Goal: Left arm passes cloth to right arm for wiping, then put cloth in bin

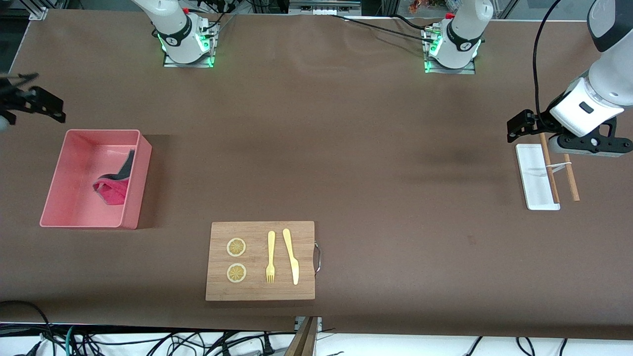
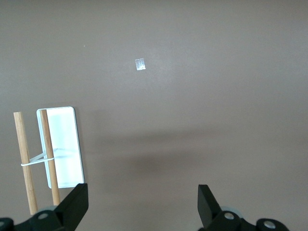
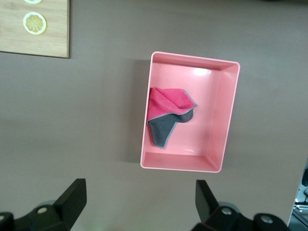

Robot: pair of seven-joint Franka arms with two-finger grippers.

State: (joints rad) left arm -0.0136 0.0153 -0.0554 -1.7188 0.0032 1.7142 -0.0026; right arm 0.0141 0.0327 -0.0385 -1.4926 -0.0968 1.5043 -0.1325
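Note:
The crimson-pink cloth (image 1: 113,190) lies crumpled in the salmon-pink bin (image 1: 136,183), its grey reverse showing. It also shows in the right wrist view (image 3: 166,108) against one long wall of the bin (image 3: 211,125). My right gripper (image 1: 49,106) is up over bare table beside the bin at the right arm's end, open and empty (image 3: 140,199). My left gripper (image 1: 517,129) is up over the table at the left arm's end, by the white tray, open and empty (image 2: 143,202).
A small white tray (image 1: 536,188) with two tied wooden sticks (image 1: 550,168) across it lies at the left arm's end. A wooden board (image 1: 260,260) with two lemon slices, a fork and a knife lies near the front edge.

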